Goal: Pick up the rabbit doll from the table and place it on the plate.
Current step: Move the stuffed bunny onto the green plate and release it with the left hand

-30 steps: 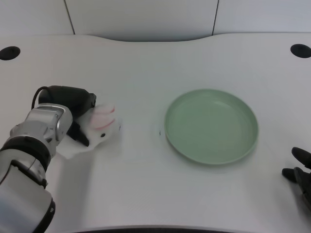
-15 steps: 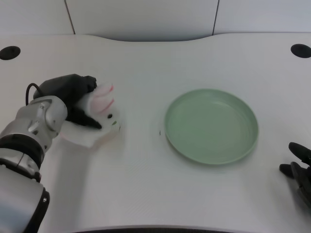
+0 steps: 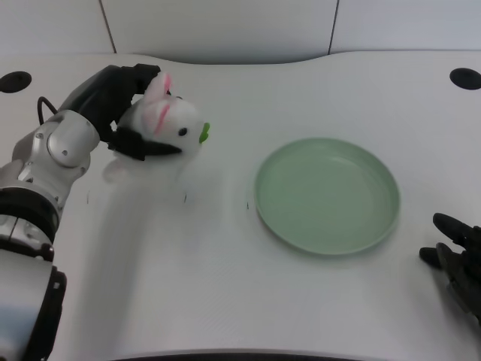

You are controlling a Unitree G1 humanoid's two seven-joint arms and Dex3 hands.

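Doll (image 3: 167, 124) gripped by left hand (image 3: 120, 101), body partly hidden behind fingers; well left of plate (image 3: 327, 194), bare table (image 3: 225, 271) between.

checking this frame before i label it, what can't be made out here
- Head view: the rabbit doll has its rear and underside hidden by the left hand gripping it.
- Head view: the small green bit at the doll's nose is too small to identify.
- Head view: the right hand is cut off by the picture's right edge.
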